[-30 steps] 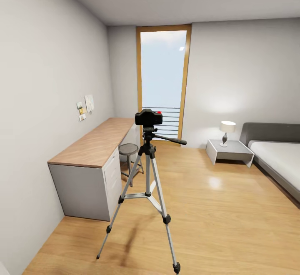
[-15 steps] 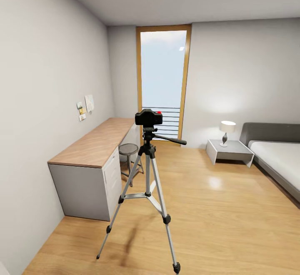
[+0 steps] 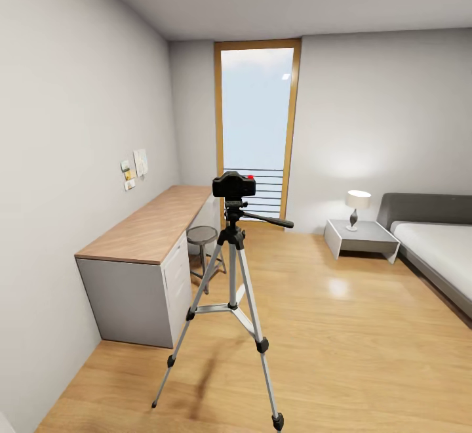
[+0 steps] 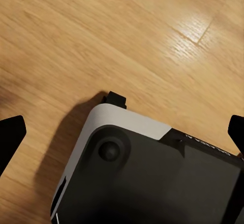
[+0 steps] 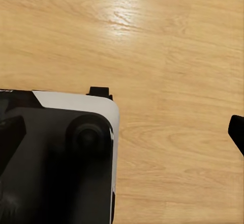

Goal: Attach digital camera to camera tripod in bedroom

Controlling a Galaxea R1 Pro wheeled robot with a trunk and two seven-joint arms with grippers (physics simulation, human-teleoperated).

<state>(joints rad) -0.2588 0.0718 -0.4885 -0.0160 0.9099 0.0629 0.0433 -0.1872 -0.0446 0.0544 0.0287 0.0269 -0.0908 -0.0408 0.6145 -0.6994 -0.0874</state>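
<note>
My left gripper point(image 4: 122, 132) hangs over the wood floor point(image 4: 76, 25) with fingers spread wide, holding nothing, above a corner of my own base point(image 4: 152, 178). Ahead, a long desk point(image 3: 147, 226) runs along the left wall, a stool point(image 3: 202, 236) just beside its far end. The tripod point(image 3: 231, 288) stands on the floor near the desk's front corner, the camera point(image 3: 233, 185) seated on its head. A bed point(image 3: 436, 246) sits at right. My right gripper point(image 5: 124, 132) is likewise wide open, empty.
</note>
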